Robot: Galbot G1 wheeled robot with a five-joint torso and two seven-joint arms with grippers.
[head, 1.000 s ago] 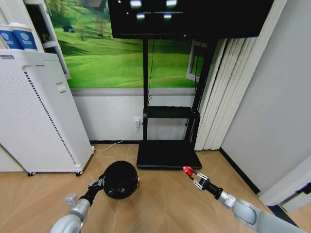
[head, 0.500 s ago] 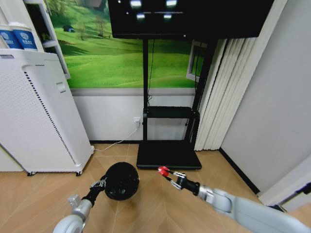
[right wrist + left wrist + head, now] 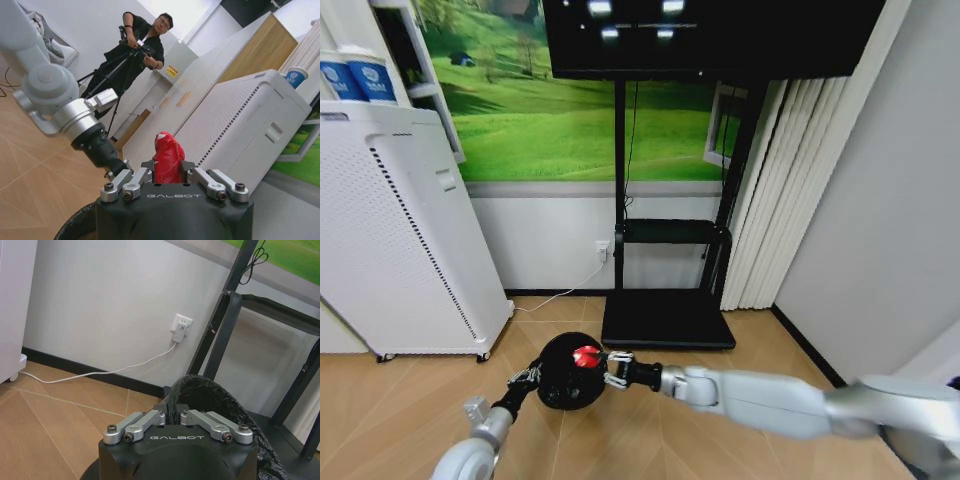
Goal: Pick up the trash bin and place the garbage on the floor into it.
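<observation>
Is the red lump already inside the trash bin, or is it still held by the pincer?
Still held: the right pincer grips the red lump above the trash bin opening.

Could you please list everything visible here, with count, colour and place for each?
trash bin: one, black with a black liner, lifted above the wood floor, rim pinched by the left gripper
red lump: one, red, over the bin's mouth, held in the right gripper
air purifier: one, white, perforated, standing at the left
paper cups: two, blue and white, on top of the purifier
screen stand: one, black, against the wall, screen above
wall socket: one, white, cable running along the floor
curtain: one, pale, right of the stand
left gripper: shut on the bin's rim
right gripper: shut on the lump
</observation>
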